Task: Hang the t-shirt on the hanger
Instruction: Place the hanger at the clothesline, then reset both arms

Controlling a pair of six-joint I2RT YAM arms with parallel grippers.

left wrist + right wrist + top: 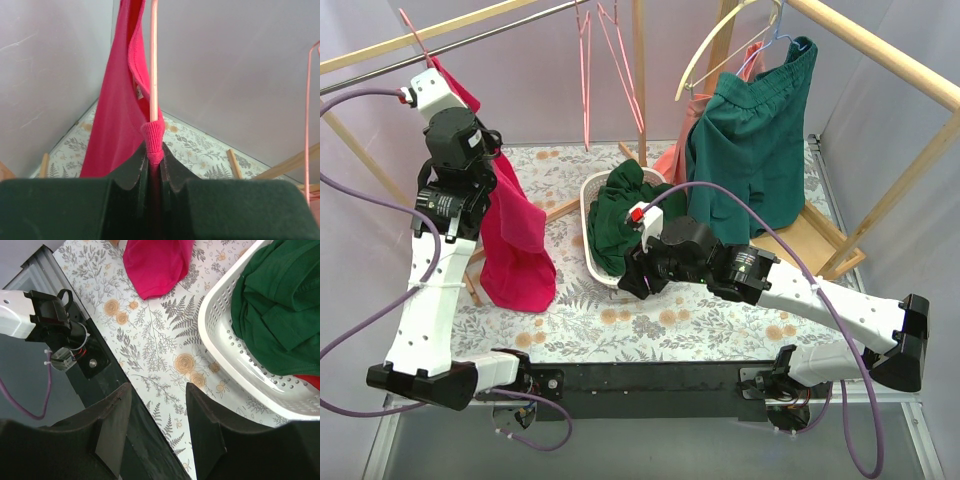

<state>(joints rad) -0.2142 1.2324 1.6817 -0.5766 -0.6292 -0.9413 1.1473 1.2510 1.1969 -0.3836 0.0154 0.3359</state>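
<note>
At ten o'clock in the overhead view, the left hand [154,159] pinches the ribbed edge of the hanging t-shirt [515,240] where the hanger [154,60] wire meets it, while the right hand [157,387], fingers spread and empty, hovers over the worktop [150,340] beside the white basket [225,355].

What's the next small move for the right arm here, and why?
Probably swing the right gripper toward the t-shirt. It is open and empty above the table, while the left gripper is shut on the collar against the hanger wire. The cloth hangs bunched below, so a second grip seems needed to spread it.
</note>
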